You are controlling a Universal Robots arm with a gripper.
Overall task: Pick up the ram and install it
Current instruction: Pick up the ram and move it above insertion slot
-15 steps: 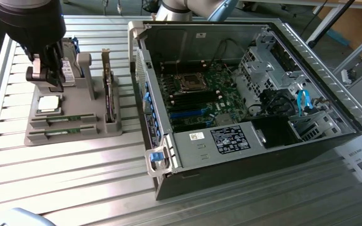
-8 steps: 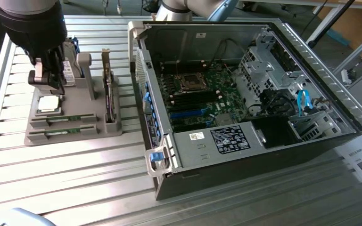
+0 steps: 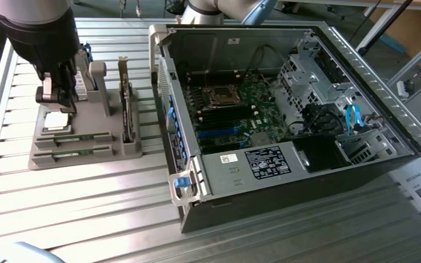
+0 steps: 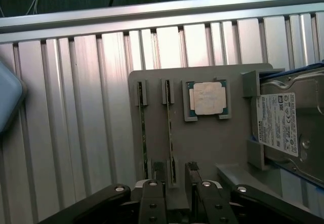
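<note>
The tool [image 4: 174,169] is held part open, clear of the ram [image 4: 170,133], which is seated in the gray holder [image 4: 207,143] on the bench [image 4: 76,107]; pickup and installation are judged not yet done.

The arm [image 3: 31,13] is seen as a silver-grey cylinder joined to a black wrist housing [image 3: 46,44], and a pale blue joint cap [image 3: 260,12] is borne on another link. The black gripper [image 4: 174,172] linkages are fastened by round silver screws [image 4: 206,184].
</note>
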